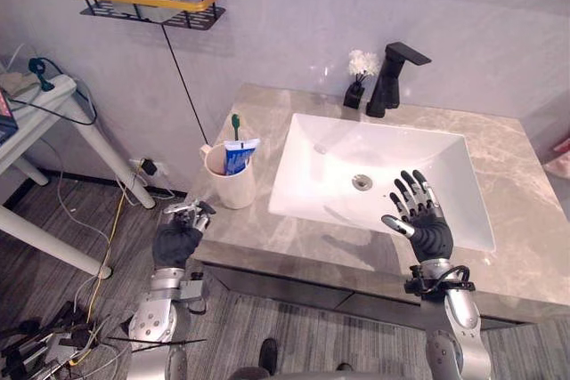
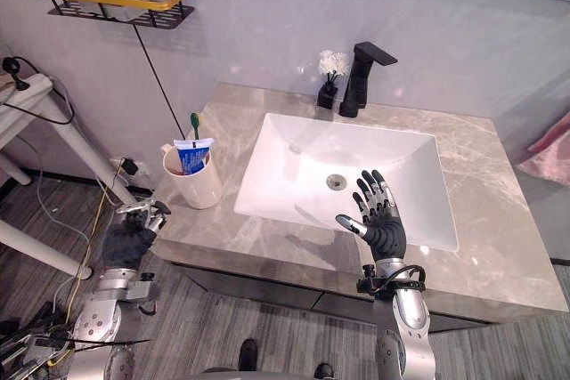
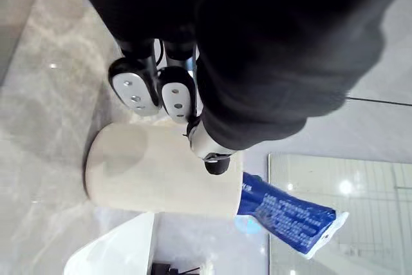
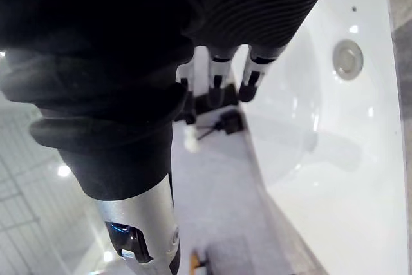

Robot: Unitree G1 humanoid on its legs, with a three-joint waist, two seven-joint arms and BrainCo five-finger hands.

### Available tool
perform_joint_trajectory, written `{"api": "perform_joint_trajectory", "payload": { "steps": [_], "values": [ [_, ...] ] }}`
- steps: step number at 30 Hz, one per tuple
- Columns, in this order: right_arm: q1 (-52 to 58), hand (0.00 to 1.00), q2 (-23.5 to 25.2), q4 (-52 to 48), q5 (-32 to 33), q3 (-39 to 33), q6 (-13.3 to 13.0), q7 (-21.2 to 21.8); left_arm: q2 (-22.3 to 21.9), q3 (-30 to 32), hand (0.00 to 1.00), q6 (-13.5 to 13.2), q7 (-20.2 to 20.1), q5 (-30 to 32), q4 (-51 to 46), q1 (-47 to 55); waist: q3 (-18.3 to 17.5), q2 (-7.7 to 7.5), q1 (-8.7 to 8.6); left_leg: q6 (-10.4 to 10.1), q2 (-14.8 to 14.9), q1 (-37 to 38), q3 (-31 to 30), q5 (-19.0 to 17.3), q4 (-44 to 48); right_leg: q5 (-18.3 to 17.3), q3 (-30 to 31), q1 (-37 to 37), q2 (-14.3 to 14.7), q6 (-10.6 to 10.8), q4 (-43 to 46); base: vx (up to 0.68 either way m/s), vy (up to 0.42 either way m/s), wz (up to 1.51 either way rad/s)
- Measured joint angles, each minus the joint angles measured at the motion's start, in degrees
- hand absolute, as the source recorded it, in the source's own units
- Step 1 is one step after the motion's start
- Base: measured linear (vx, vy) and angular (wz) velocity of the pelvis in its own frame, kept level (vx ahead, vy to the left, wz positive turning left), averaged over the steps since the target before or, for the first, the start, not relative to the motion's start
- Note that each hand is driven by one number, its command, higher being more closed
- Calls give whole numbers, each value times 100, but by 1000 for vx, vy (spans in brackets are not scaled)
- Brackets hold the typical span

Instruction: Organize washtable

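Left eye view shows a grey marbled table with a white rectangular sink set into it. A black faucet stands at the sink's back rim, and a small black vase of white flowers stands just beside it. On the table left of the sink stands a cream cup, upright, with a blue-and-white toothpaste tube and a green toothbrush in it. The left hand hangs at the table's front left corner, near the cup but apart from it, its fingers curled in and holding nothing. The right hand is raised over the sink's front rim with its palm toward the basin and its fingers straight, spread and empty. On the wall above and to the left hangs a wall shelf with a yellow rail.
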Motion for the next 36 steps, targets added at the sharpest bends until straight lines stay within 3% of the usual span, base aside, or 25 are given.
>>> {"api": "perform_joint_trajectory", "payload": {
  "steps": [20,36],
  "values": [
    [-4,0,0,5,-64,203,14,-4,90,-441,100,72,-40,446,459,-322,61,-83,-10,8,5,0,154,-45,2,18,153,-70,-6,22,-5,6,2,-3],
    [-59,0,-3,5,-58,201,34,-4,232,-423,100,167,-96,571,736,-659,102,-142,-13,14,12,-38,241,-51,2,36,245,-159,-6,20,0,2,1,-2]
  ]
}}
